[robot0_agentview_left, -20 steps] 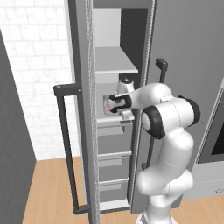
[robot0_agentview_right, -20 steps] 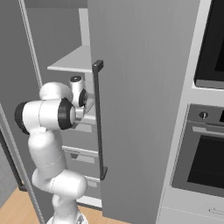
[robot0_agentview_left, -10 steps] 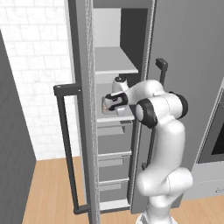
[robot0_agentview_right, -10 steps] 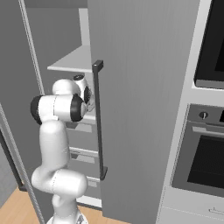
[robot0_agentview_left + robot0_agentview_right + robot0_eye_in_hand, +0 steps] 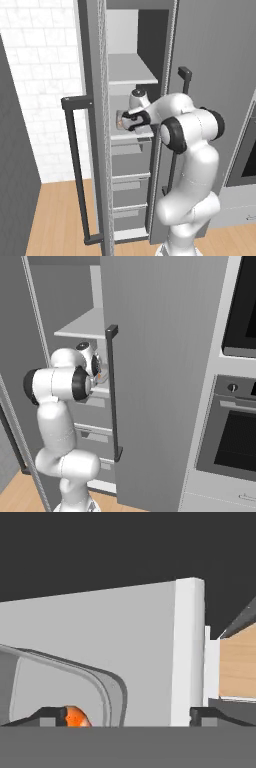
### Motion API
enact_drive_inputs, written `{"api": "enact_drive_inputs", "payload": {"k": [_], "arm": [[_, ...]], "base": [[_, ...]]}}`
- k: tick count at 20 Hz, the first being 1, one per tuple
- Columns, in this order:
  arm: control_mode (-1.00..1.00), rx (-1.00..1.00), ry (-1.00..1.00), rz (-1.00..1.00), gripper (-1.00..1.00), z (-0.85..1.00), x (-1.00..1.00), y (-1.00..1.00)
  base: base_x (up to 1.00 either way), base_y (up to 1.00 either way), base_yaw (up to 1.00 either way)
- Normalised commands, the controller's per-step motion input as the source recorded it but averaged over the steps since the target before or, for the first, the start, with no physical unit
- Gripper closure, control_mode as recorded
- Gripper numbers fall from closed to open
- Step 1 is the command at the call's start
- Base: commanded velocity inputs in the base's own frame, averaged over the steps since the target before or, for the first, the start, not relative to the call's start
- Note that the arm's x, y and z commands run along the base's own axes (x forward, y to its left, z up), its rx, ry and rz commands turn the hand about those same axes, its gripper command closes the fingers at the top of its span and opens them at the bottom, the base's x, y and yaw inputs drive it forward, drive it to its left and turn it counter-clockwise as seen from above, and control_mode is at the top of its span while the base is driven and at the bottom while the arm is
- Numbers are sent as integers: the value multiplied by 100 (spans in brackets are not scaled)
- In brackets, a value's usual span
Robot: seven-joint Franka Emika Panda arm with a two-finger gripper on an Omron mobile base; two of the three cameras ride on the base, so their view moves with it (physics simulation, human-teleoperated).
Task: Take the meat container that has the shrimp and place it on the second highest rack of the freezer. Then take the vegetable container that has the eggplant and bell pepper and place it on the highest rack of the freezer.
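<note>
The freezer (image 5: 131, 60) stands open, and my arm reaches in at its second highest rack (image 5: 134, 133), under the highest rack (image 5: 131, 75). The grey meat container (image 5: 65, 677) rests there, with the orange shrimp (image 5: 76, 717) at its near edge. My gripper (image 5: 127, 714) is open: the left fingertip (image 5: 50, 714) is by the shrimp, and the other stands well clear of the tray's rim. From the sides, the gripper (image 5: 125, 120) (image 5: 98, 369) is at shelf level, and the shrimp (image 5: 100, 376) peeks past it. The vegetable container with the eggplant and bell pepper is out of view.
The freezer's left door (image 5: 95, 150) with its dark bar handle (image 5: 71, 160) swings out beside my arm. The right door (image 5: 165, 356) with its handle (image 5: 112, 391) is close on the other side. Drawers (image 5: 130, 185) lie below. A wall oven (image 5: 235, 431) is at right.
The jaws have gone from nearly shut on the meat container to wide apart, letting it go on the rack. The elbow has swung round while the hand stayed at the shelf.
</note>
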Motion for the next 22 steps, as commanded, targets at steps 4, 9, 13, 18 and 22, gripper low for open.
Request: {"api": "enact_drive_inputs", "payload": {"k": [4, 9, 13, 18, 22], "arm": [[-100, 4, -19, 0, -100, 56, -100, -18], [-100, 1, -15, 3, -100, 94, -99, -2], [-100, 0, -2, 8, -100, 97, -99, -3], [-100, 0, 11, 14, -100, 68, -94, -20], [-100, 0, 4, 8, -100, 32, -100, -27]], "base": [[0, 0, 0], [0, 0, 0], [0, 0, 0], [0, 0, 0], [0, 0, 0]]}}
